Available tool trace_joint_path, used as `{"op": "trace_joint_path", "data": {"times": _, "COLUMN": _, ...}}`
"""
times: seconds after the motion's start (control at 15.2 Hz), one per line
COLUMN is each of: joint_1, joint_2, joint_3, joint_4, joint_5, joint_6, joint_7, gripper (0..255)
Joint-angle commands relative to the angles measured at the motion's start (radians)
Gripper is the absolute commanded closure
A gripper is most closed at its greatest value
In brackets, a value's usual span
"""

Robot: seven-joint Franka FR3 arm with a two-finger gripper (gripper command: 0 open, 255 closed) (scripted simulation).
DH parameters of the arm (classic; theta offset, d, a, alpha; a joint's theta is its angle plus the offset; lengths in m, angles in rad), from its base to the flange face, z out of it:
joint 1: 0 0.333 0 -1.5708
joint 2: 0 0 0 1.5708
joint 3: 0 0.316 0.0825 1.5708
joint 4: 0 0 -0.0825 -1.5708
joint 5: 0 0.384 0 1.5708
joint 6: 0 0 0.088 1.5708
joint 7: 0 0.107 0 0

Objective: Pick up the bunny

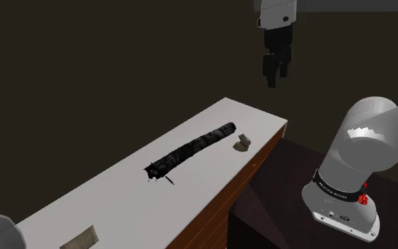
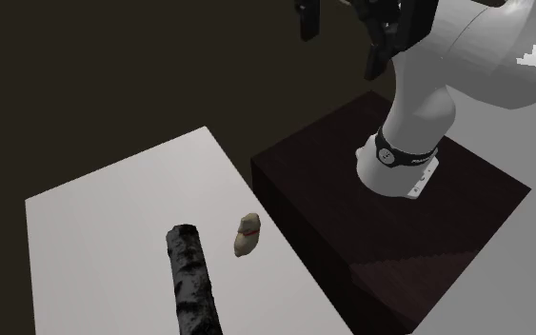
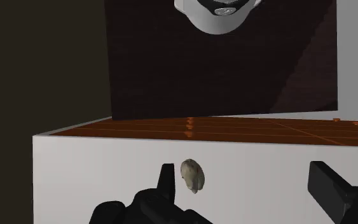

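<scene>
While the gripper (image 1: pixel 276 76) is being held high in the shoulder view, the bunny (image 1: pixel 242 141) is lying near the desk's (image 1: pixel 119 205) end; in the second exterior view, just beside a log (image 2: pixel 191 281). In the wrist view, the gripper is being held spread apart; an approach is being judged, with centring and lowering being called for.

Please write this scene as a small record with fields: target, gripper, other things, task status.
target: small beige bunny, lying on the white table near one end
gripper: gripper open, empty, high above the table
other: long rough black cylinder beside the bunny, not touching it
status: bunny not yet grasped
</scene>
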Motion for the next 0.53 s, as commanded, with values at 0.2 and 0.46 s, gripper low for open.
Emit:
{"op": "trace_joint_path", "data": {"times": 0.2, "joint_1": 0.008, "joint_2": 0.037, "joint_3": -0.020, "joint_4": -0.070, "joint_5": -0.020, "joint_6": 0.110, "joint_7": -0.040, "gripper": 0}}
{"op": "trace_joint_path", "data": {"times": 0.46, "joint_1": 0.018, "joint_2": 0.112, "joint_3": -0.046, "joint_4": -0.145, "joint_5": -0.045, "joint_6": 0.263, "joint_7": -0.091, "gripper": 0}}
